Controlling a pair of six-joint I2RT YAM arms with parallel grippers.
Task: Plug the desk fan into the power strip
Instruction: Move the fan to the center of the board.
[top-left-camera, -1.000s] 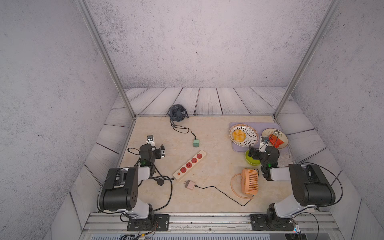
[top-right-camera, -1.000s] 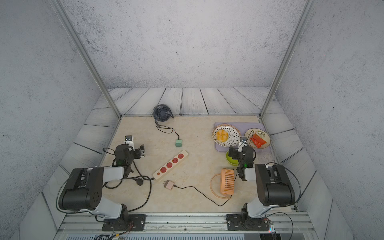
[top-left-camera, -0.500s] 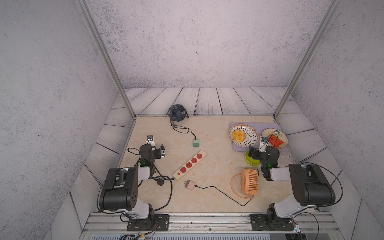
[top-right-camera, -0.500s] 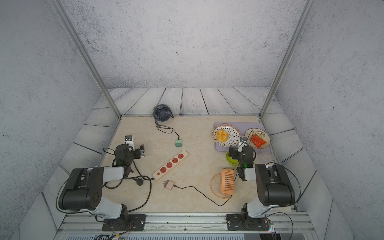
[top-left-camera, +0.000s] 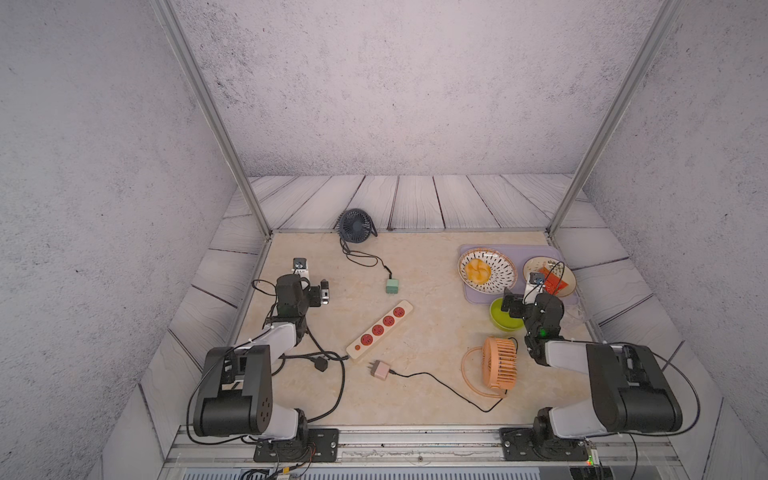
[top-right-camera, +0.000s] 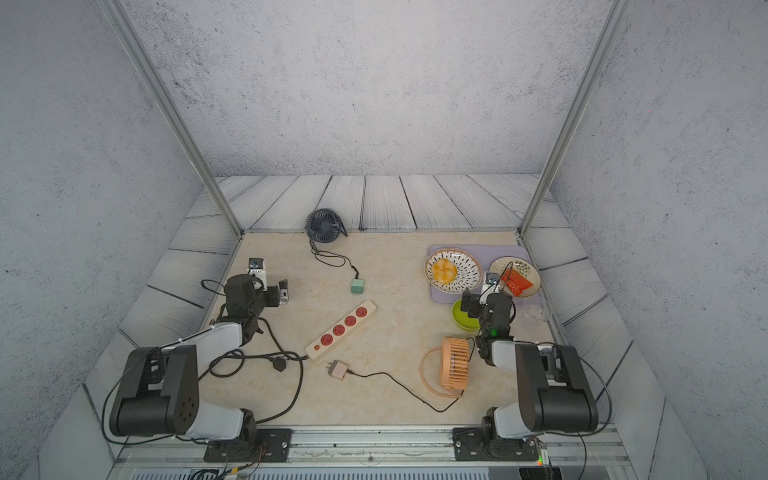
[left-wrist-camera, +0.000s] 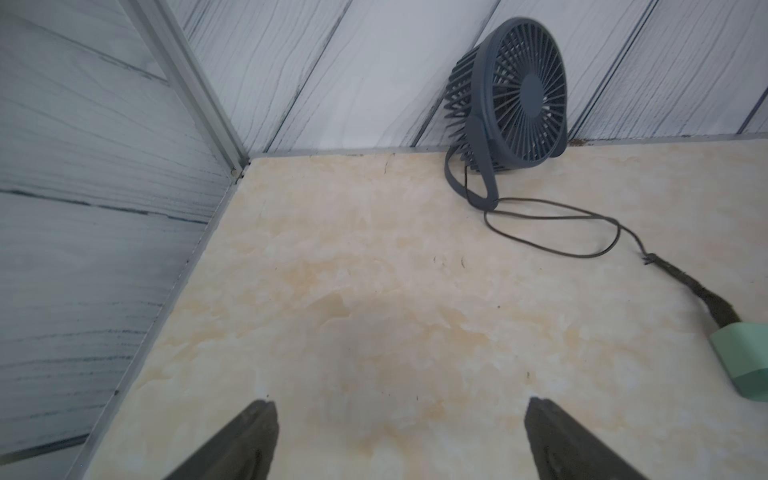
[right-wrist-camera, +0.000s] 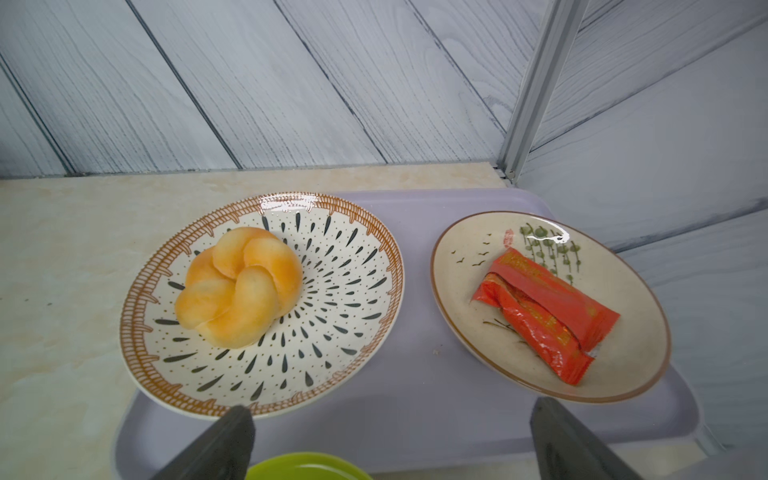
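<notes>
Wide and empty, the left pincer (left-wrist-camera: 399, 415) and right pincer (right-wrist-camera: 390, 419) look poised to reach. The long cream power strip with red sockets (top-left-camera: 380, 330) lies mid-way across the counter (top-left-camera: 436, 332), sockets up, between mint-green plug (top-left-camera: 391, 286) and pink plug (top-left-camera: 381, 369).

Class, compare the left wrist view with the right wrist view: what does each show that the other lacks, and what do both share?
Left wrist only: the dark blue fan, its cord and green plug. Right wrist only: a bread roll on a patterned plate, red packets on a small plate, a lilac tray, a green bowl. Both: beige table, grey plank wall, and an open, empty gripper: left gripper, right gripper.
</notes>
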